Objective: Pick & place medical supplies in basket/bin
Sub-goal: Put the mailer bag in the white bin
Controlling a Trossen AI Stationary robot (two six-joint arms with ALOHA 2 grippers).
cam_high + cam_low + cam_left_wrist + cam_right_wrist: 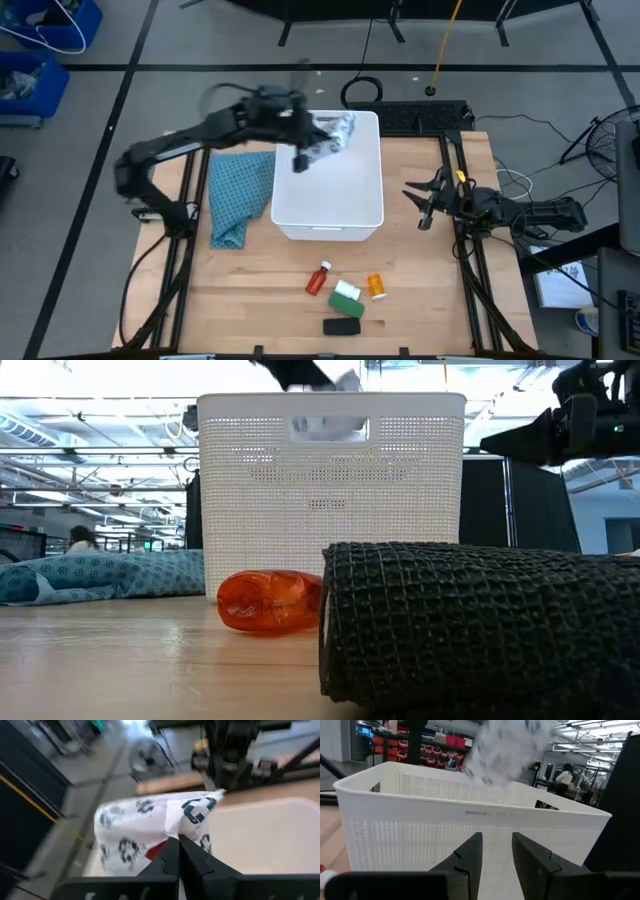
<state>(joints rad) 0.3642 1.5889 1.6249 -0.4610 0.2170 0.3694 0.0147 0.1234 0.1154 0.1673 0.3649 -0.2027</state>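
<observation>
The left gripper (300, 160) is above the far part of the white basket (375, 215), its fingers pinched tight on the white dark-dotted packet (338, 132). In the left wrist view the packet (145, 832) hangs over the tub's open inside, so I judge this item is about to be dropped but is not yet placed. I cannot see any other item inside the basket.

Most of the work remains. On the near side of the table, well apart from the basket, lie the red white-capped bottle (319, 279), the green block (347, 303) with the white roll (347, 290) touching it, the small orange bottle (376, 286) and the black oblong bar (341, 326).

The right gripper (424, 207) waits beside the basket, fingers slightly apart and holding nothing.
</observation>
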